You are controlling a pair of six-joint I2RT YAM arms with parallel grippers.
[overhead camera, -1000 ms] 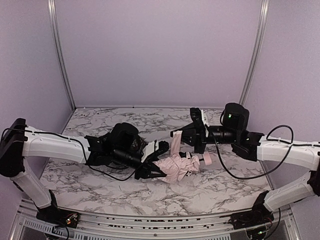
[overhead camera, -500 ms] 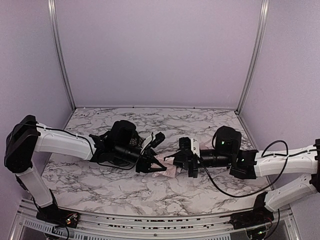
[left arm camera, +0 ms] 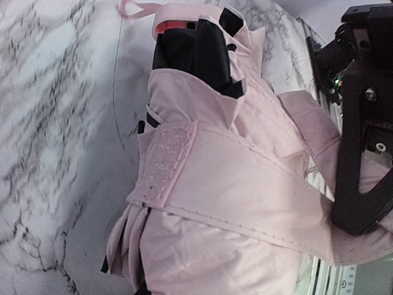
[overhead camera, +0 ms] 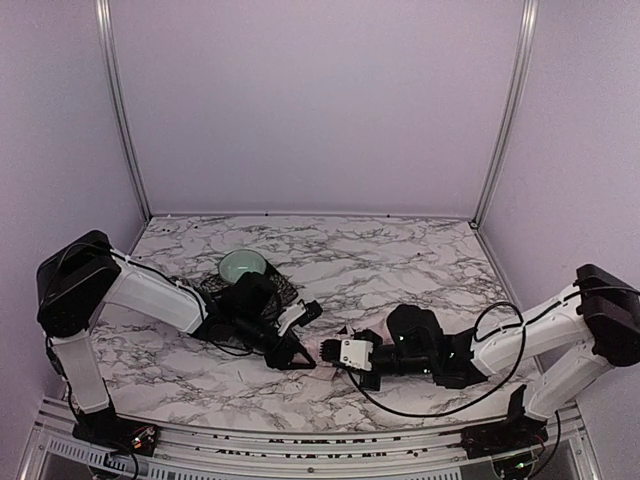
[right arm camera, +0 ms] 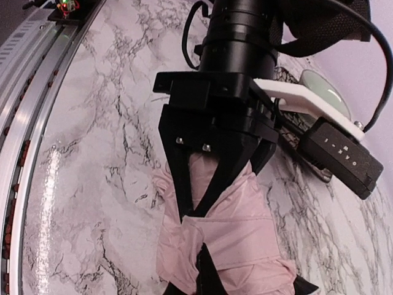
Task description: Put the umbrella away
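The folded pale pink umbrella (overhead camera: pixel 328 349) lies low over the marble table (overhead camera: pixel 400 250), between my two grippers near the front. My left gripper (overhead camera: pixel 297 352) is shut on it: in the right wrist view its black fingers (right arm camera: pixel 178 178) straddle the pink bundle (right arm camera: pixel 239 233). My right gripper (overhead camera: pixel 345 352) is shut on the wrap band (left arm camera: pixel 245 184). The small pink handle (left arm camera: pixel 169 21) with its loop points away in the left wrist view. There my own left fingers are hidden under the fabric. The right gripper (left arm camera: pixel 356 209) shows black at the right.
A pale green bowl (overhead camera: pixel 243 265) sits on a dark patterned mat (overhead camera: pixel 283 290) behind my left wrist. The metal front rail (overhead camera: pixel 300 440) runs close to the grippers. Marble stretches back to the purple walls.
Both arms have come down and toward the front edge with the umbrella. The right gripper swung left and low to meet the left. The bowl now shows behind the left arm.
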